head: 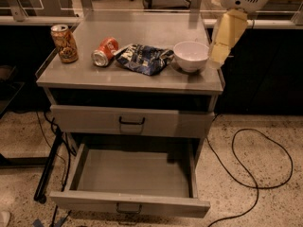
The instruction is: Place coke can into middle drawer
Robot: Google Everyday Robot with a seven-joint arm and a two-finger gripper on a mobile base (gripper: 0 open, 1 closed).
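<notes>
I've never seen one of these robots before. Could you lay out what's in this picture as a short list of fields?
gripper: upper right, raised by the cabinet's right edge, beside the white bowl
coke can: on its side on the cabinet top, left of the chip bag
brown can: upright, far left
middle drawer: pulled open
upper drawer: shut
progress: coke can not yet picked up
</notes>
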